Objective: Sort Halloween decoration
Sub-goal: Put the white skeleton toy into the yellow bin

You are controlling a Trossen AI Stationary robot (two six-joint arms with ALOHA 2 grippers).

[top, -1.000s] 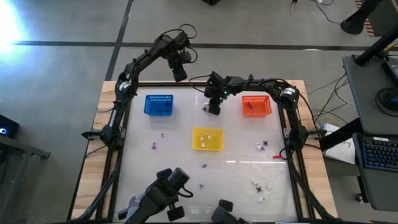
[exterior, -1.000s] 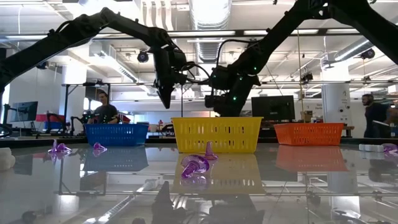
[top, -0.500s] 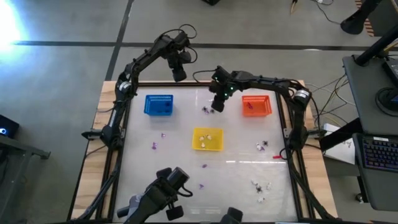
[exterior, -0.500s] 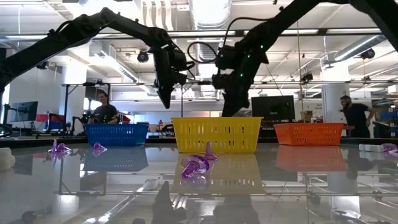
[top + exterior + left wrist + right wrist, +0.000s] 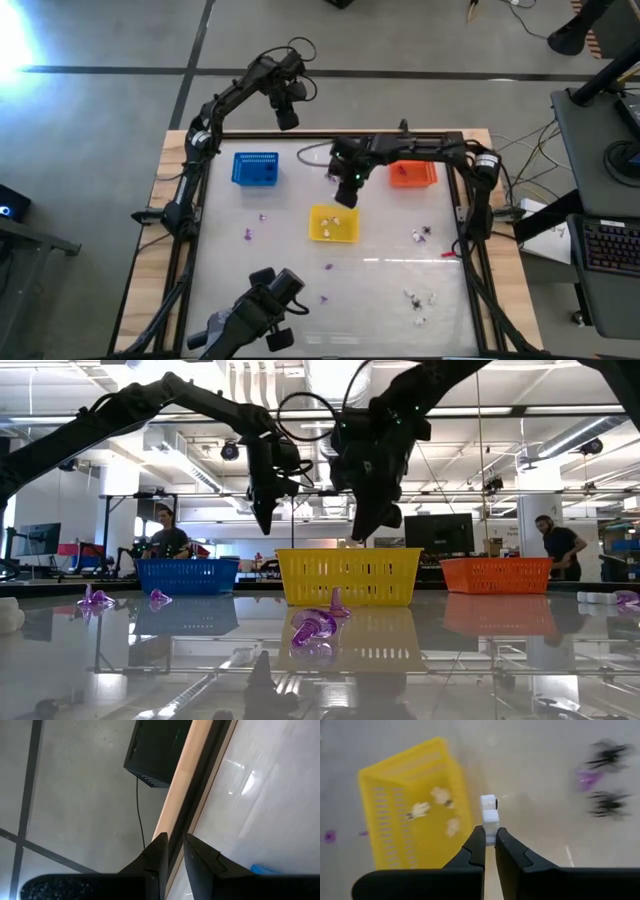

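Note:
My right gripper hangs just past the far rim of the yellow basket, shut on a small white trinket. Three white trinkets lie in that basket. Black spidery trinkets and a purple one lie on the table beyond it. More purple trinkets and black-and-white ones are scattered toward the near side. My left gripper hangs over the table's far edge, pointing down, its fingers a narrow gap apart with nothing between them. My right gripper pinches the white trinket by its lower end between its two fingertips. The rest of the trinket sticks out beyond the tips. The fingers slant down from the far side. The trinket is lifted clear of the table, beside the yellow basket's rim.
A blue basket stands far left and an orange basket far right. A small red piece lies near the right edge. A dark robot arm reaches in at the near edge. People stand in the room behind.
My right gripper has risen from the table's far middle and come toward the near edge, up to the yellow basket's far rim, tipping and rolling on the way. It has stayed shut. My left arm has kept still.

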